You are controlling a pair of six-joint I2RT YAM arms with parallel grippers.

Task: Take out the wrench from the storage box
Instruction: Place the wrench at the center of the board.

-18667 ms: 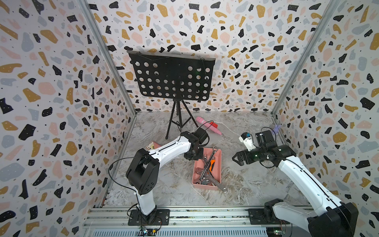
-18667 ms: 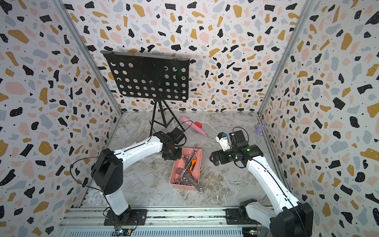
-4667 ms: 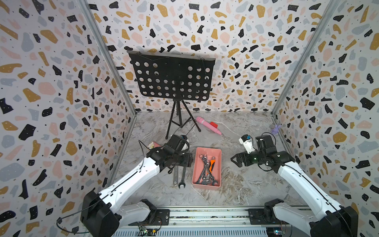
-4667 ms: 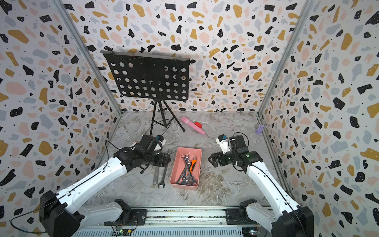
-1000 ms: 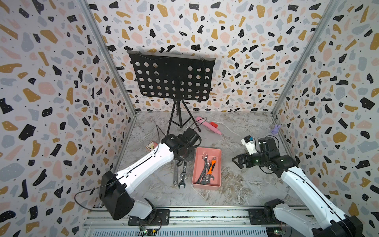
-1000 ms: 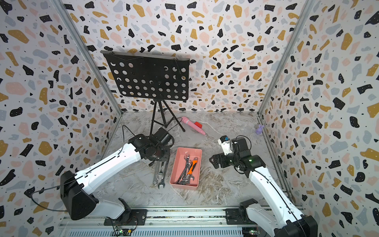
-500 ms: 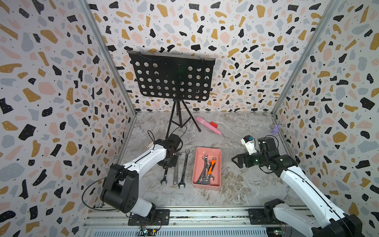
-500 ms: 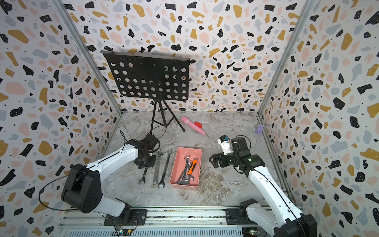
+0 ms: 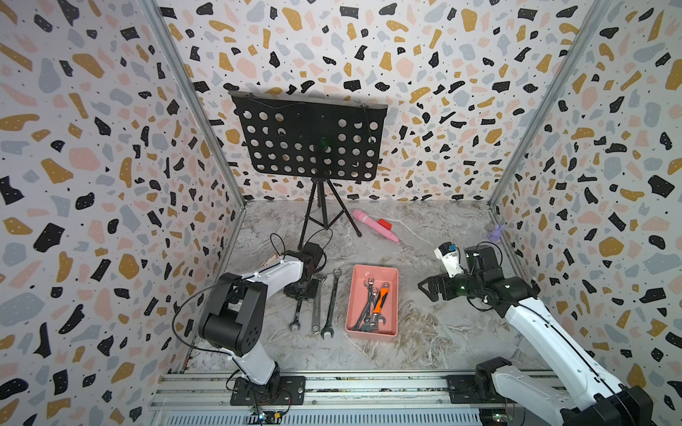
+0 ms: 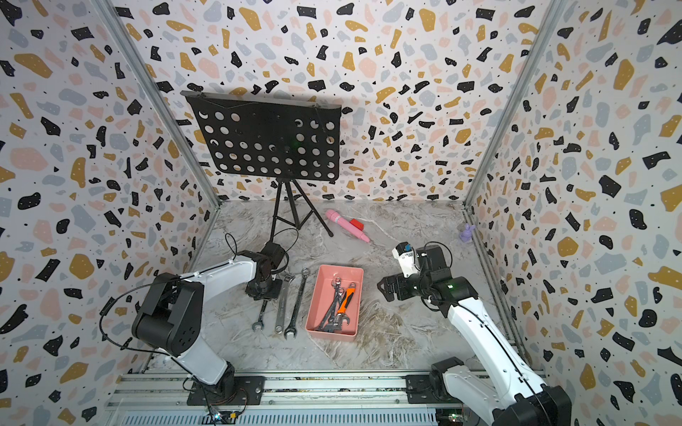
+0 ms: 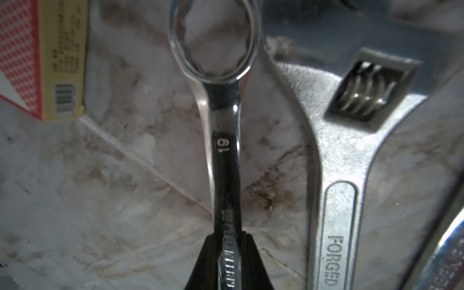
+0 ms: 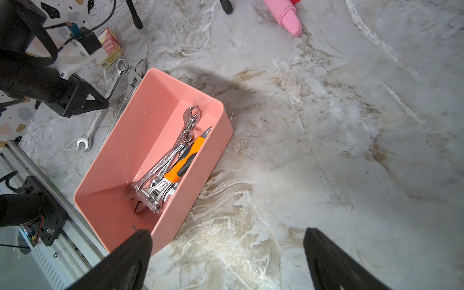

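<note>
Marble floor (image 9: 424,332): left arm (image 9: 273,273) low, seemingly clamping wrench (image 11: 224,150).

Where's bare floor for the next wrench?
Free: marble between the storage box and right gripper, and the strip from box to rail. Crowded: the box's other side, where the left gripper holds the small wrench beside two others.

Pretty clearly a robot lab test cell, not anybody's workshop. Terrazzo-print wall panels (image 9: 92,166) box in a marble-print floor (image 9: 443,332), the left arm (image 9: 273,271) and right arm (image 9: 546,324) bolt onto an aluminium rail (image 9: 369,385), and the props are random: a music stand (image 9: 310,144) and a pink toy microphone (image 9: 372,223).
</note>
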